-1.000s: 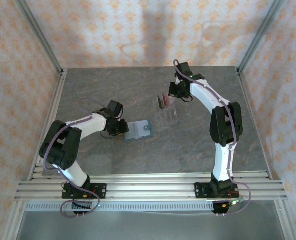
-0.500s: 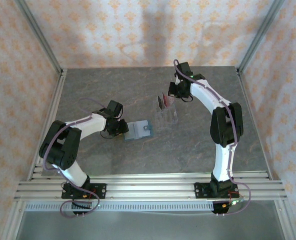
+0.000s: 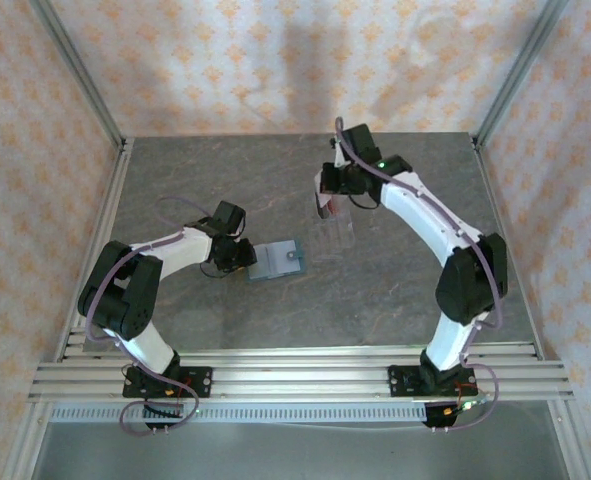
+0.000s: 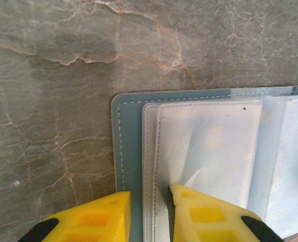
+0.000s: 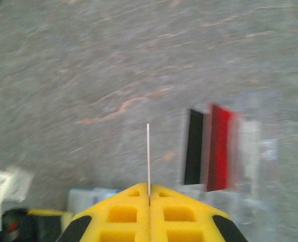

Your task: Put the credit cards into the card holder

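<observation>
The left pincer [image 4: 147, 217] straddles the open teal soft card holder's [image 4: 133, 151] edge; the right pincer [image 5: 149, 199] pinches a thin pale plastic card [image 5: 148, 159] edge-on above the grey marbled surface [image 3: 225, 180].

A: Can you read any lettering on the card holder [image 4: 199, 151]?

B: No. The teal cover has pale stitching and the clear sleeves inside are blank; no word, logo or number.

A: What about the cards standing in the clear rack [image 5: 239, 166]?

B: The red card [image 5: 219, 146] is blurred, with a dark one beside it. If anything is printed there, it cannot be made out. The thin card [image 5: 148, 156] in the right tool [image 5: 149, 199] is edge-on, so its face is hidden.

A: And the desk [image 3: 395, 280]?

B: Only stone-like veining. There are no readable labels on the arms or frame from above.
</observation>
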You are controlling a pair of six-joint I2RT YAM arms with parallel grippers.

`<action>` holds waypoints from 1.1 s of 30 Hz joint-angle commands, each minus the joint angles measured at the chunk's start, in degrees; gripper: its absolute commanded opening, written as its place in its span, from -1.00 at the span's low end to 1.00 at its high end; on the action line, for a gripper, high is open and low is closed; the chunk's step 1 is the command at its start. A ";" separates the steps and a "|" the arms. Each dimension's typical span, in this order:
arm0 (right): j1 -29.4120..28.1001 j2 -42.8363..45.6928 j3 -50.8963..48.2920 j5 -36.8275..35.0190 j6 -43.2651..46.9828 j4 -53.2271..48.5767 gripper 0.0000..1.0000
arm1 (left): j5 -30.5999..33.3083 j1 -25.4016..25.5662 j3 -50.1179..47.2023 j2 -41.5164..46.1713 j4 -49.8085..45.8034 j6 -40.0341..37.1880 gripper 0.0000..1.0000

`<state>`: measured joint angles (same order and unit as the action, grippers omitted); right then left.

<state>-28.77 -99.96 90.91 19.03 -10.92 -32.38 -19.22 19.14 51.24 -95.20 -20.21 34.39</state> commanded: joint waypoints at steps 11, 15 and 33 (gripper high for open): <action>-9.46 -3.84 -23.62 17.35 -14.26 42.33 -1.00 | 1.29 0.79 -2.03 -1.35 -0.55 -1.41 -0.54; -9.55 -6.36 -28.09 17.73 -17.55 51.22 -1.00 | 1.25 0.99 -1.94 -1.48 -0.63 -1.43 -0.54; -9.55 -11.46 -32.16 14.90 -18.70 60.99 -1.00 | 1.47 1.17 -1.94 -1.48 -0.96 -1.43 -0.60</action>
<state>-38.44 -110.19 58.92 35.29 -30.02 26.00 -19.25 19.88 50.92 -95.20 -18.59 34.37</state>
